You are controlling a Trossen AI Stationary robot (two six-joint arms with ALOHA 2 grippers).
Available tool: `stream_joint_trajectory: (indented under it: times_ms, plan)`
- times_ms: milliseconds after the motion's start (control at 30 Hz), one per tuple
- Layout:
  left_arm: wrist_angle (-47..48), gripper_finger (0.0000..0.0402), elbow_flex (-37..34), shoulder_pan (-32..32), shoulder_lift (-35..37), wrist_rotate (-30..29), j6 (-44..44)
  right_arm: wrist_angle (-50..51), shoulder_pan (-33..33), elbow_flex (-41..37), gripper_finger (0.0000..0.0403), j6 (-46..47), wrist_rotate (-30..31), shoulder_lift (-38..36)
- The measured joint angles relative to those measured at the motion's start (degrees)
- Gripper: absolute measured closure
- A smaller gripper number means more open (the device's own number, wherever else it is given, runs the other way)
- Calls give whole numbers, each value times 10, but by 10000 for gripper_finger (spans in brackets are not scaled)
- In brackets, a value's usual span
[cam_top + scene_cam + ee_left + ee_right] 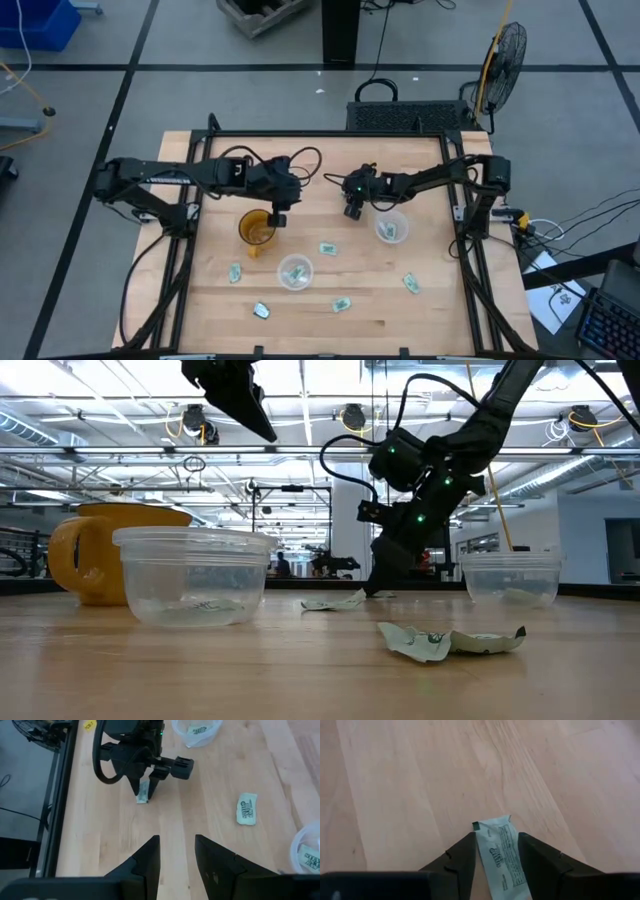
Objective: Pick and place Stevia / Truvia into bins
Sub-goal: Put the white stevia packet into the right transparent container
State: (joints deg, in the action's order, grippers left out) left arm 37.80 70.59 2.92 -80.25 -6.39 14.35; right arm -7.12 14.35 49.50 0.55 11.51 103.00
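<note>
Loose pale green-and-white sachets lie flat on the wooden table: one [327,248] between the two clear cups and several [342,304] toward the near edge. The nearer cup [282,272] and the right cup [379,228] each hold a sachet. My right gripper [352,210] is down at the table, left of the right cup, closing on a sachet [497,852]. My left gripper [177,845] is open and empty. It hangs high above the table beside the amber mug [255,230]. My right gripper does not yet pinch the sachet between its two fingers [151,782], which come from above and point down. The sachet lies flat on the table.
The amber mug [85,560] stands left of the nearer cup [190,575]. A crumpled sachet [450,640] lies close to the near edge. Black frame rails run along the table's left and right sides. Bare wood lies between the two grippers and toward the far edge.
</note>
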Motion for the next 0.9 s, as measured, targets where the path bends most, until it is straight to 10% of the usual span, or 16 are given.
stream_joint_trajectory:
  times_ms: [367,900]
  plan:
    - [1,273,0,0,0,4,-6,5,6,0,392,-4,-13,0]
    - [2,273,0,0,0,5,-12,98,-25,-1,402,-4,-10,-118]
